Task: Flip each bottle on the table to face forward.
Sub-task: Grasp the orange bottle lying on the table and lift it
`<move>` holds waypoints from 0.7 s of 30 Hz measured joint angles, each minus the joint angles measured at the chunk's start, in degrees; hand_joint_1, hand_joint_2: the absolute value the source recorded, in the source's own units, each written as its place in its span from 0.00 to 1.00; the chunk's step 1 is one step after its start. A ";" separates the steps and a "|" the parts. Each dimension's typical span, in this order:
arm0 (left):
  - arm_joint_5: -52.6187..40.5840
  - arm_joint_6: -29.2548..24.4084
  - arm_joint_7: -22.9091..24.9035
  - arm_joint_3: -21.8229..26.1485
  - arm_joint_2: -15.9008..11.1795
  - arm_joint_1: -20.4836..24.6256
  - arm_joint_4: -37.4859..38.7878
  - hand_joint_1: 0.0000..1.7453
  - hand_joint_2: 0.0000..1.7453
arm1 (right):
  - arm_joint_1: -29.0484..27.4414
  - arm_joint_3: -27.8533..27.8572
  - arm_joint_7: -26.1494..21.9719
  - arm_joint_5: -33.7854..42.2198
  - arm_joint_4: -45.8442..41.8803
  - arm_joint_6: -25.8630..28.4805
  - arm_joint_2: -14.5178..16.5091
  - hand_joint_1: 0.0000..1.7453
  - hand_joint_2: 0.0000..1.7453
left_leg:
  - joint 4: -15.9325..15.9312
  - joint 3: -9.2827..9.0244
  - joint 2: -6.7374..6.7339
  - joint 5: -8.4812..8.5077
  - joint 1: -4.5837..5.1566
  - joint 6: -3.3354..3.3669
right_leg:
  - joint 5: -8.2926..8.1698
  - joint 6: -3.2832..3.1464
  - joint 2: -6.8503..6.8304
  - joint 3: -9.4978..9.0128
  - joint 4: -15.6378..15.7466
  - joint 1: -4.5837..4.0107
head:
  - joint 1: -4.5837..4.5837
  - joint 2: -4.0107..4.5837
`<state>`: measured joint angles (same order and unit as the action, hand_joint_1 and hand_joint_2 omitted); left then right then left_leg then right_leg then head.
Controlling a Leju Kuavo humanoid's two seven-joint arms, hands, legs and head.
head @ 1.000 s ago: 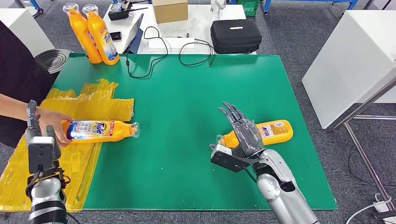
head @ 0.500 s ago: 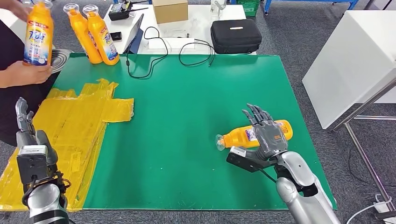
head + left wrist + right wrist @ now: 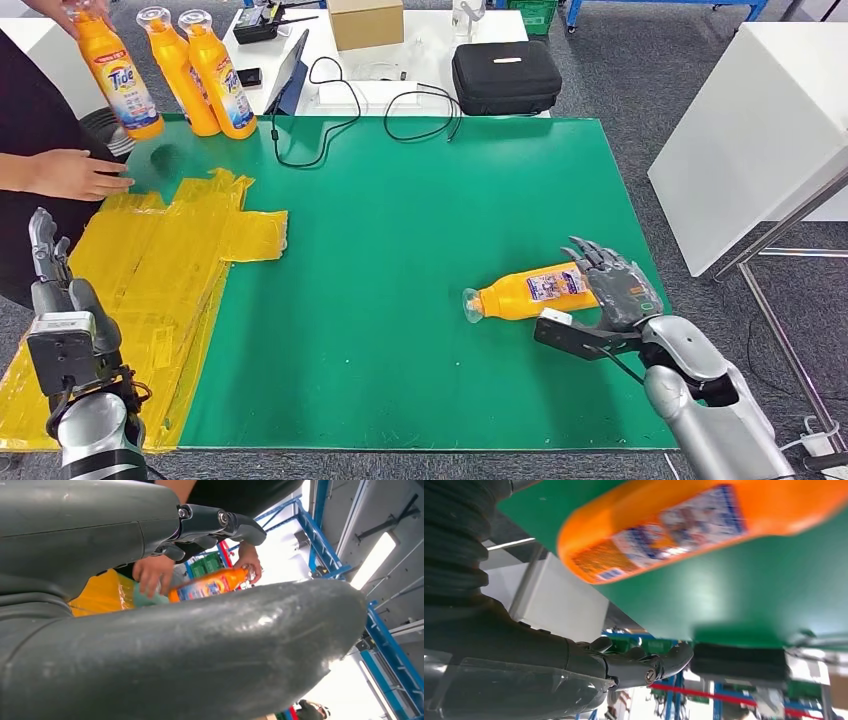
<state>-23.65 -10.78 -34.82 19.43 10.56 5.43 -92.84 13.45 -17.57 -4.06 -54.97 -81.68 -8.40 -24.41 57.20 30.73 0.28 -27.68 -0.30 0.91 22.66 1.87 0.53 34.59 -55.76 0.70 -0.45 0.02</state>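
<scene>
One orange Tide bottle (image 3: 530,290) lies on its side on the green table (image 3: 400,220), cap pointing left, its label up; it also appears in the right wrist view (image 3: 704,525). My right hand (image 3: 615,280) sits at its base end, fingers (image 3: 639,662) spread and not wrapped around it. Two orange bottles (image 3: 180,70) (image 3: 222,75) stand upright at the back left corner. Beside them a person holds a third bottle (image 3: 115,75) (image 3: 210,585), tilted, by its cap. My left hand (image 3: 50,265) (image 3: 150,530) is raised off the table's left edge, fingers apart, holding nothing.
Yellow plastic sheets (image 3: 170,260) cover the table's left side, with the person's other hand (image 3: 75,172) just behind them. Black cables (image 3: 330,110) trail over the back edge. Behind are a black case (image 3: 505,75) and a cardboard box (image 3: 364,20). A white cabinet (image 3: 760,130) stands at right.
My right hand slid right along the lying bottle to its base end, and the bottle stayed label up. The person lifted the left bottle from the table and brought it beside the two standing ones.
</scene>
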 joint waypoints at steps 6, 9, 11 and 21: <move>0.55 0.09 -0.36 0.09 -0.11 0.05 0.10 0.00 0.00 | 1.12 0.35 -0.16 1.86 1.22 -2.43 -4.98 0.00 1.00 | 0.00 0.00 -0.01 0.00 0.00 0.00 | 0.00 0.00 0.00 0.00 0.00 -0.01 | 0.01 0.00; 0.93 0.38 -0.40 0.09 -0.12 0.09 0.22 0.00 0.00 | 1.45 0.43 -0.12 2.15 1.70 -2.81 -6.32 0.00 1.00 | 0.00 0.00 -0.01 0.00 -0.01 0.00 | 0.00 0.00 0.01 0.00 0.00 -0.01 | 0.02 0.00; 1.38 0.78 -0.43 0.09 -0.14 0.16 0.36 0.00 0.00 | 1.81 0.41 -0.02 2.40 2.12 -3.26 -7.02 0.00 1.00 | 0.00 0.00 -0.01 0.00 -0.01 0.00 | 0.00 0.00 0.00 0.00 0.00 -0.01 | 0.02 0.00; 2.03 1.33 -0.66 -0.57 -0.18 1.55 1.45 0.00 0.00 | 8.86 -2.41 -0.47 0.19 11.26 -3.38 -5.07 0.00 1.00 | 0.00 -0.02 -0.02 0.02 -0.02 0.01 | -0.01 0.00 0.01 -0.01 -0.02 -0.02 | 0.01 0.00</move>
<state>-21.62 -9.44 -35.48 18.86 10.38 6.98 -91.39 22.30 -19.98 -4.53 -54.78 -70.42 -11.78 -29.48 57.19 30.70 0.27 -27.66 -0.32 0.92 22.66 1.87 0.55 34.58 -55.77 0.67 -0.44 0.02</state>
